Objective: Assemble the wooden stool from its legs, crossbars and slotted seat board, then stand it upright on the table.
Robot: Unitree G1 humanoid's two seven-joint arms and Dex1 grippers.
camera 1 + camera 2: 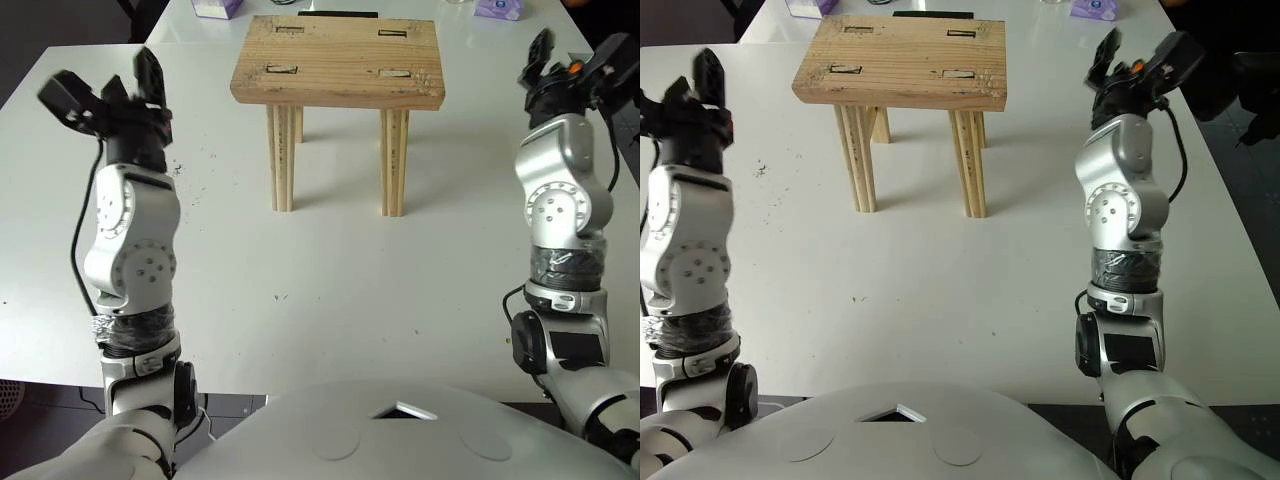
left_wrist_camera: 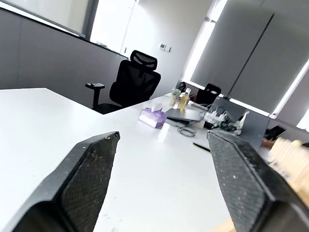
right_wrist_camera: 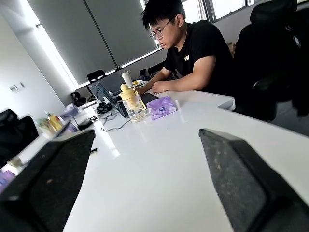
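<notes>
seemingly done: the stool stands assembled and upright on the table; left tool and right tool both gape empty, so next probably just means backing off.

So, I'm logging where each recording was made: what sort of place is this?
Probably an open-plan office: a black swivel chair, long white tables, and grey roller blinds over big windows.

We see the stool upright on the table. Our left gripper flanks its left, right gripper its right, both with fingers spread.
</notes>
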